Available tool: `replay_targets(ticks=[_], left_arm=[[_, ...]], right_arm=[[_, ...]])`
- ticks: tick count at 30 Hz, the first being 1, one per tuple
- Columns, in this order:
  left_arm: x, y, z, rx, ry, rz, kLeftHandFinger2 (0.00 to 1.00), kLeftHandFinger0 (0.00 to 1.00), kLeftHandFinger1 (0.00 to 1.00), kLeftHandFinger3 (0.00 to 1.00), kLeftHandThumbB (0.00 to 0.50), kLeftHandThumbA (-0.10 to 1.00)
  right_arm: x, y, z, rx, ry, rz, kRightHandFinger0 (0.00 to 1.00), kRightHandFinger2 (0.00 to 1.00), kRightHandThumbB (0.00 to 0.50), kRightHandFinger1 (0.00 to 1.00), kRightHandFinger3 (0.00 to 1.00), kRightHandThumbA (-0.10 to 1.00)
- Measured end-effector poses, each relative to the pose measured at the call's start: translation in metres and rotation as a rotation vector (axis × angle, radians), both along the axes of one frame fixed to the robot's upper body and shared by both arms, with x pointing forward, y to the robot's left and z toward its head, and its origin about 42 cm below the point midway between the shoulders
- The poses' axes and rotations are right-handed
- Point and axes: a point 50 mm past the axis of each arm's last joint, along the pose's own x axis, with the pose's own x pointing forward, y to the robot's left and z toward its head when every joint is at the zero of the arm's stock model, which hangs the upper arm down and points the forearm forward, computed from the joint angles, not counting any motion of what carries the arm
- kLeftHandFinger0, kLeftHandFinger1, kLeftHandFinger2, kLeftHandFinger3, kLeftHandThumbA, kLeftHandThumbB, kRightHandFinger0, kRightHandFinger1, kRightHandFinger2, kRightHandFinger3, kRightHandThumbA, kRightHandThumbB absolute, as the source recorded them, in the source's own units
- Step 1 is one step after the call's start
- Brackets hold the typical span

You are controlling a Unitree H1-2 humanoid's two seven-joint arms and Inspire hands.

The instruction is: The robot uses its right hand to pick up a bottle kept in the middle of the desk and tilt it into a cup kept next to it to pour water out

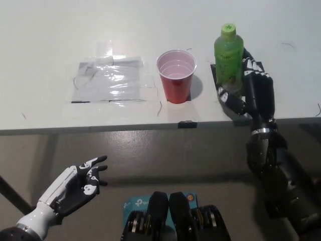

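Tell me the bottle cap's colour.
Light green, matching the green bottle; its cap shows in the head view.

White desk (150, 20), clear taped plastic sheet (110, 78), grey floor (150, 155) below
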Motion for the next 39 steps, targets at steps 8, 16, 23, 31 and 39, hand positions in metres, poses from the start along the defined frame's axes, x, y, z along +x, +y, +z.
replay_targets(ticks=[8, 16, 23, 31, 39], left_arm=[[0.000, 0.005, 0.002, -0.005, -0.017, 0.020, 1.00, 0.74, 0.91, 1.00, 0.104, 0.72], [0.000, 0.005, 0.002, -0.013, -0.023, 0.025, 1.00, 0.75, 0.92, 1.00, 0.123, 0.72], [0.000, 0.005, 0.002, -0.012, -0.023, 0.026, 1.00, 0.74, 0.92, 1.00, 0.129, 0.72], [0.000, 0.005, 0.002, -0.012, -0.022, 0.027, 1.00, 0.74, 0.91, 1.00, 0.120, 0.74], [0.000, 0.005, 0.002, -0.011, -0.022, 0.027, 1.00, 0.74, 0.90, 1.00, 0.112, 0.73]], right_arm=[[-0.001, -0.009, 0.013, -0.041, -0.070, -0.033, 1.00, 1.00, 0.500, 1.00, 1.00, 0.88], [-0.013, -0.008, 0.029, -0.004, -0.155, -0.012, 1.00, 1.00, 0.480, 1.00, 1.00, 0.82], [-0.061, -0.009, 0.023, 0.086, -0.167, 0.032, 1.00, 1.00, 0.399, 1.00, 1.00, 0.70], [-0.125, -0.011, 0.014, 0.194, -0.099, 0.087, 1.00, 1.00, 0.301, 1.00, 1.00, 0.54], [-0.185, -0.024, 0.010, 0.316, 0.032, 0.152, 1.00, 1.00, 0.256, 1.00, 1.00, 0.39]])
